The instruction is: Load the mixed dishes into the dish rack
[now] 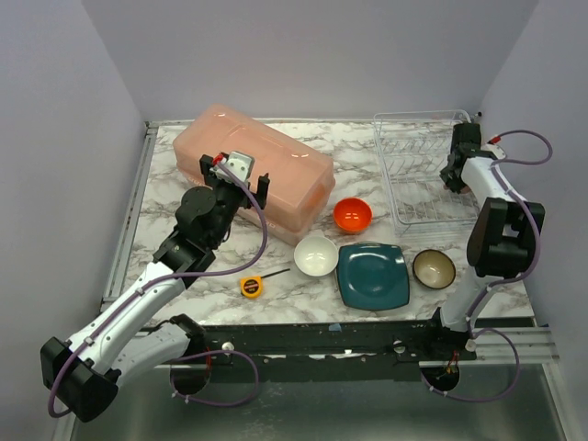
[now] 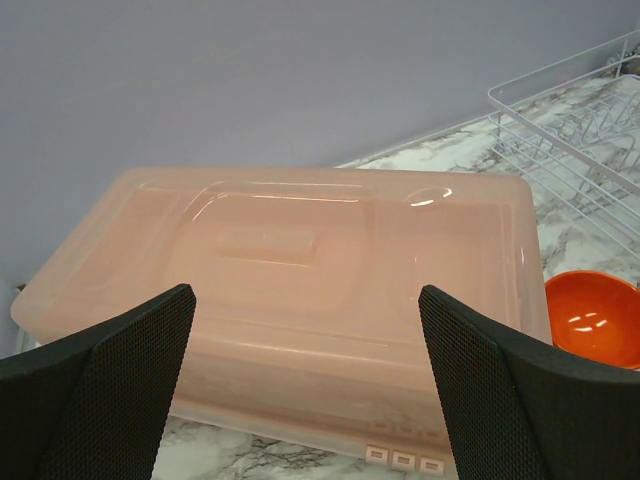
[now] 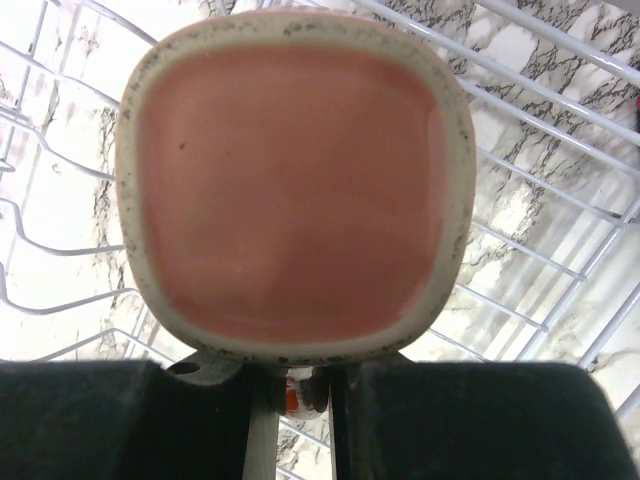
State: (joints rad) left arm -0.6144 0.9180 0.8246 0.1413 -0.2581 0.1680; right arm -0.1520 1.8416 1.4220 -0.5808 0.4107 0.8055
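Right gripper [image 3: 290,385] is clamped on the pinkish mug [image 3: 290,190], above the dish rack [image 1: 413,124] wires at the rack's 3 o'clock side. Lower until the mug seats between dividers, then release. Left gripper [image 2: 305,295] hangs wide open over the pink tub [image 2: 300,230].

Saw a big pink plastic tub [image 1: 294,170] lying aslant across the back left of the marbled desk [image 1: 354,152]. Found a yellow tape measure [image 1: 251,286] near the front edge, well apart from the tub, with a thin dark stick [image 1: 276,272] just to its right.
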